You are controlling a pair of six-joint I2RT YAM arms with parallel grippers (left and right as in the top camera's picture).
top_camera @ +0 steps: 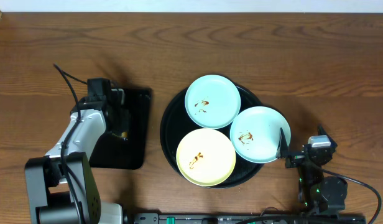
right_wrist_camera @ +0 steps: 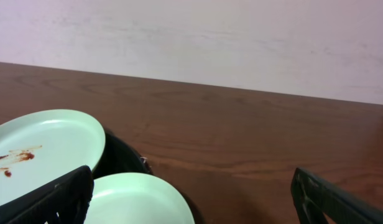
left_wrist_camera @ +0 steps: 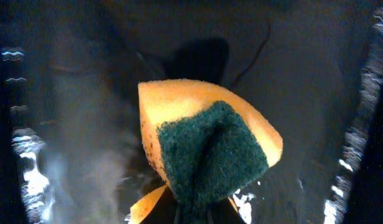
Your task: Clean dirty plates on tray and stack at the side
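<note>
No plate is wiped or stacked: the upper blue plate (top_camera: 212,101), the right blue plate (top_camera: 260,134) and the yellow plate (top_camera: 206,157) all lie smeared on the round black tray (top_camera: 170,121) at frame centre. At left, the left gripper (top_camera: 120,130) clenches a sponge (left_wrist_camera: 207,146) over the rectangular tray (top_camera: 134,124). At lower right, the right gripper (right_wrist_camera: 191,202) gapes empty.
</note>
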